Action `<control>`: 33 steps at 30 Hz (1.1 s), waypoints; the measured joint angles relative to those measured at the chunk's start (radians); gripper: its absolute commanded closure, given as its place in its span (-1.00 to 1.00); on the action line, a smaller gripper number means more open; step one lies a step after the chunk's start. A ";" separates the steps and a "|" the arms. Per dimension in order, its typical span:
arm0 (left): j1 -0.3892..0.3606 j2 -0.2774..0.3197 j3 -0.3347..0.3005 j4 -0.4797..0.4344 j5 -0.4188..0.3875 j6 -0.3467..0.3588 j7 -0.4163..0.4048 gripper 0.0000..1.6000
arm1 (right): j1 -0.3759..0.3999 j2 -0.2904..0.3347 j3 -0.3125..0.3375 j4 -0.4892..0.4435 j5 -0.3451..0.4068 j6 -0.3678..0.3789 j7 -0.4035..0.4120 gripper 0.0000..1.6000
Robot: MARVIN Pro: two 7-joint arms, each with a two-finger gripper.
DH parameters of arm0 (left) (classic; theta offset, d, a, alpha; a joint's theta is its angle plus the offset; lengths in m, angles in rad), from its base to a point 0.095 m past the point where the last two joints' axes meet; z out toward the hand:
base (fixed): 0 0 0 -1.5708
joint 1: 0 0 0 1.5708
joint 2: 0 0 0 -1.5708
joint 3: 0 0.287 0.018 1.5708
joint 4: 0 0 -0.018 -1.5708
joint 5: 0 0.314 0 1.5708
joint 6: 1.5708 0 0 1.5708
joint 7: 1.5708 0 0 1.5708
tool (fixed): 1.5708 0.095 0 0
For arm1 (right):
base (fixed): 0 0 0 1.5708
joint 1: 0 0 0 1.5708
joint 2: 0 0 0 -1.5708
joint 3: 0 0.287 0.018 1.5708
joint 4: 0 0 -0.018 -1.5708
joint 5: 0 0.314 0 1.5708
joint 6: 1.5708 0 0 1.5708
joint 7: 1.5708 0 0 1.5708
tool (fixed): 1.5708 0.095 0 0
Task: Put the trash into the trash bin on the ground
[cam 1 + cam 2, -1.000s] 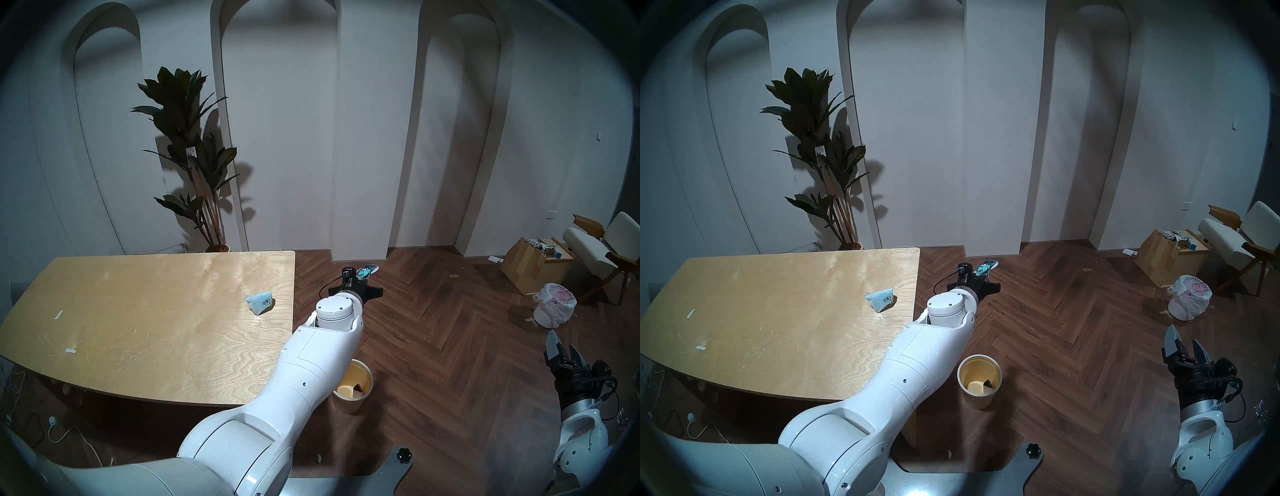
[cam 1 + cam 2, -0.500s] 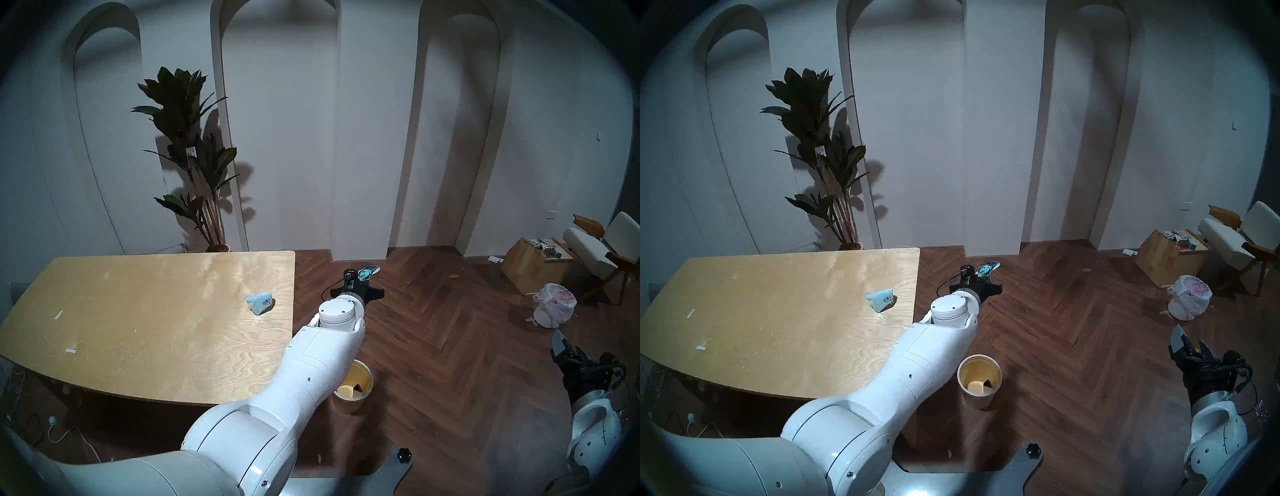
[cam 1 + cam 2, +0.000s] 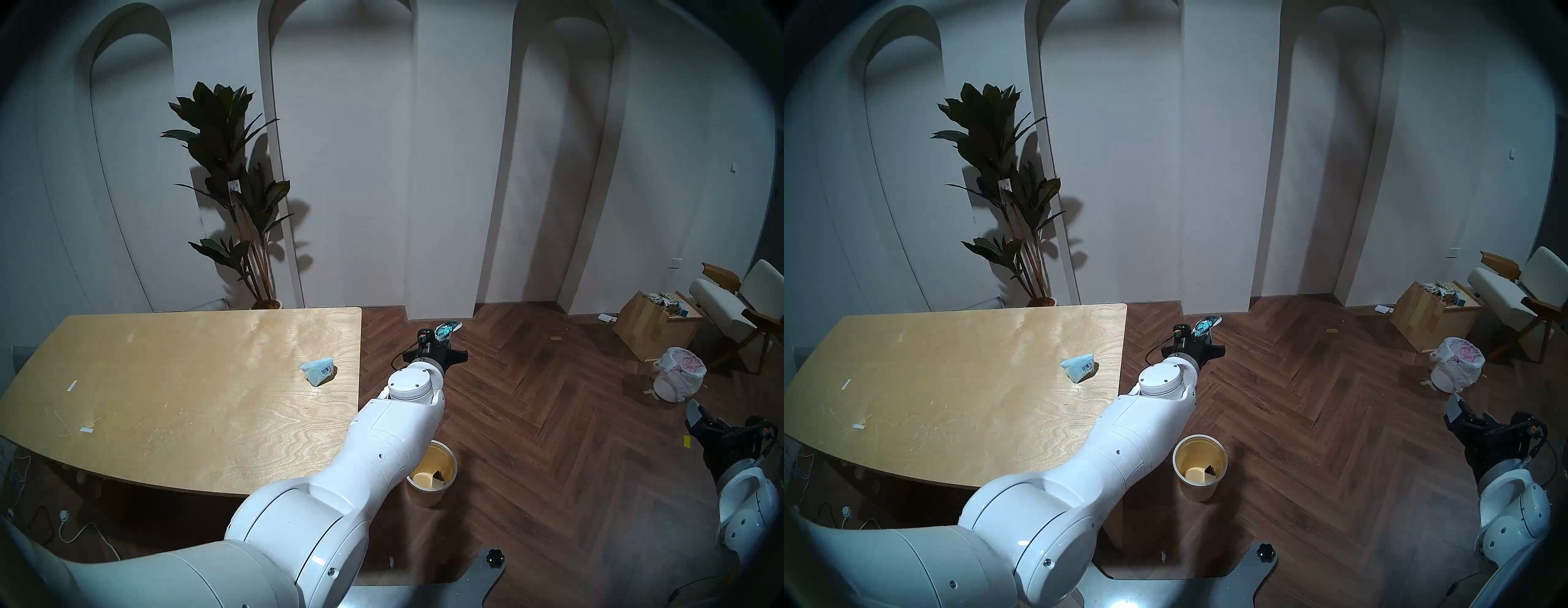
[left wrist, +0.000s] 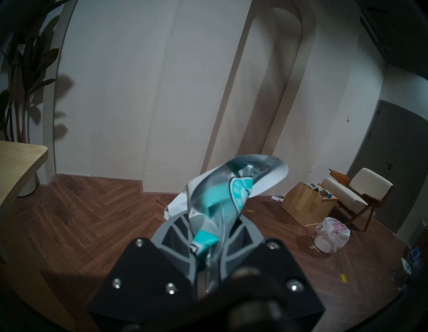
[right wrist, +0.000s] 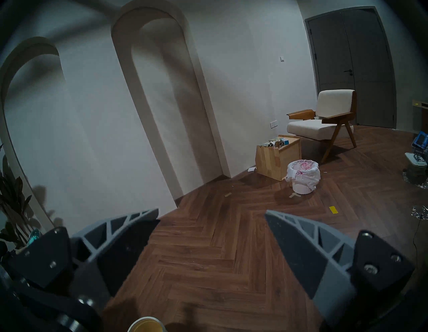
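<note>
In the head views the white left arm is reaching from the lower left up to the middle of the frame, and its black left gripper (image 3: 441, 337) is holding a crumpled teal-and-clear plastic blister pack (image 3: 449, 329) out over the dark herringbone wood floor (image 3: 530, 403), just beyond the right edge of the pale plywood surface (image 3: 169, 403). In the left wrist view the jaws are clenching on the lower end of that pack (image 4: 222, 204), which is sticking up and curling toward the upper right of the frame between the grey fingers (image 4: 171, 234). A pale blue barcoded packet (image 3: 319, 370) is lying on the surface near its right edge, left of the wrist. The small round cream-white bucket with yellowish inner walls (image 3: 445, 484) is standing on the floor lower in the frame, partly hidden behind the left forearm; something pale and a dark scrap are lying on its bottom (image 3: 1202, 472). At the right edge the right gripper (image 3: 702, 418) is hanging in the air with its jaws released and wide apart, as the right wrist view (image 5: 212, 231) is showing, and nothing is between them. Farther back, a white bin lined with a pink-printed plastic bag (image 3: 679, 373), a square wooden box (image 3: 653, 327) and a cream armchair (image 3: 738, 305) are standing toward the wall, and a tall potted plant (image 3: 237, 191) is rising behind the surface.
</note>
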 measured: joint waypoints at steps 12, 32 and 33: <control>-0.038 -0.025 -0.004 0.090 -0.002 -0.065 -0.018 1.00 | -0.001 -0.001 0.020 -0.001 0.024 0.074 -0.003 -1.00; -0.112 -0.060 -0.007 0.268 -0.001 -0.131 -0.023 1.00 | 0.025 0.017 0.016 0.041 0.031 0.090 0.039 -1.00; -0.116 -0.061 -0.009 0.280 -0.002 -0.133 -0.023 1.00 | 0.026 0.017 0.016 0.040 0.031 0.090 0.041 -1.00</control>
